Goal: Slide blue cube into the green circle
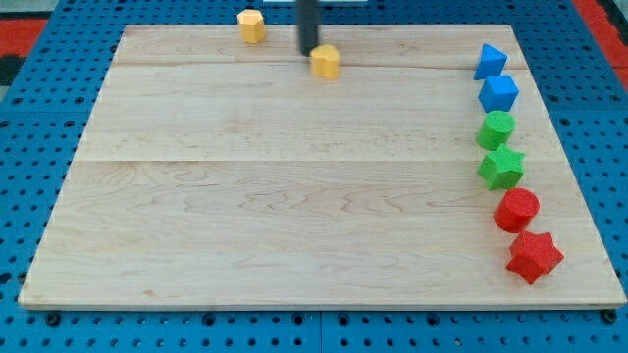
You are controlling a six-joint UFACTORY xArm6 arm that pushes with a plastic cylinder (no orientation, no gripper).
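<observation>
The blue cube (498, 93) sits near the board's right edge, just above the green circle block (496, 128) and almost touching it. A blue triangular block (490, 61) lies above the cube. My tip (308, 53) is at the view's top centre, right beside a yellow block (326, 62) on that block's left. The tip is far to the left of the blue cube.
A green star (501, 167), a red circle block (516, 209) and a red star (534, 256) continue the column down the right edge. A second yellow block (252, 25) lies at the top edge. The wooden board (275, 196) rests on a blue pegboard.
</observation>
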